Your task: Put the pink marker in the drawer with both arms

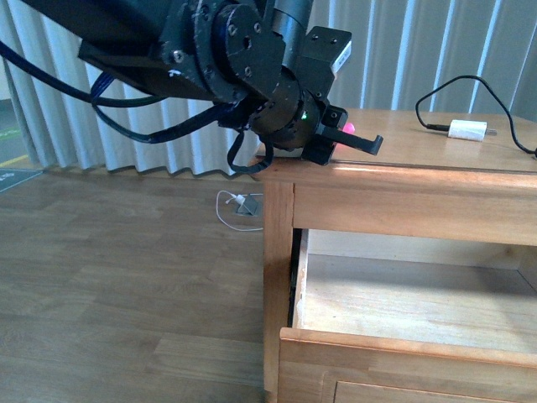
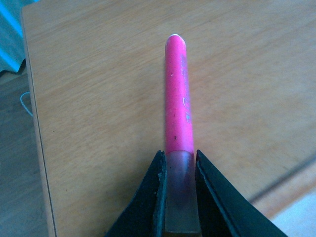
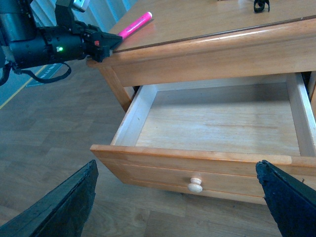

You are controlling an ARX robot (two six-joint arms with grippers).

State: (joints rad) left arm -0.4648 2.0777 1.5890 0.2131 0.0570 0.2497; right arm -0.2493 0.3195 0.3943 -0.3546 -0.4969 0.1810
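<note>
My left gripper [image 1: 357, 141] is shut on the pink marker [image 2: 177, 94] at its paler cap end, at the left corner of the cabinet top [image 1: 419, 151]. The marker lies low over the wood, pointing away from the jaws; in the front view only a pink tip [image 1: 349, 128] shows. The right wrist view shows the left gripper [image 3: 114, 40] with the marker [image 3: 134, 24] over the top's corner. The drawer [image 3: 217, 123] stands pulled open and empty, its round knob [image 3: 195, 184] facing out. My right gripper [image 3: 177, 197] is open in front of the drawer, its fingers [image 3: 69, 207] wide apart.
A white charger plug [image 1: 466, 129] with a black cable lies on the cabinet top at the back right. A small grey thing with a white cord [image 1: 245, 204] lies on the wooden floor left of the cabinet. Striped curtains hang behind.
</note>
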